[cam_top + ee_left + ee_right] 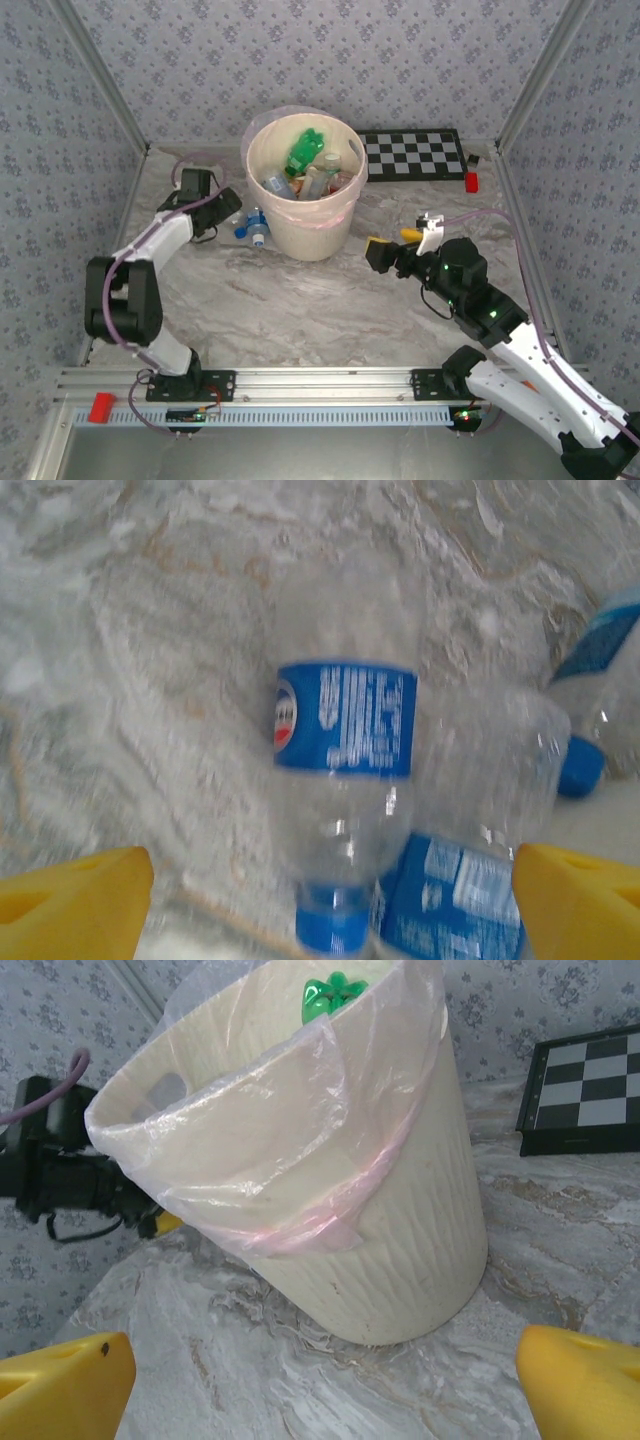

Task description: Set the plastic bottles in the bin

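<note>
Our left gripper (332,865) gapes over clear bottles (345,610) mid-frame; we find the white print on their blue labels (345,720) too blurred to read. Our right gripper (325,1345) gapes before the bin (400,1220), centre frame.

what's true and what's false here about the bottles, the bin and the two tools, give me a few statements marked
1. The bin stands upright with a green bottle inside. True.
2. Every bottle is in the bin. False: blue-labelled bottles lie on the table beside it.
3. The left tool is shut on a bottle. False: it is open over the blue-labelled bottles.
4. The checkerboard lies flat beyond the bin. True.
5. The right tool holds a bottle. False: it is open and empty, facing the bin.
</note>
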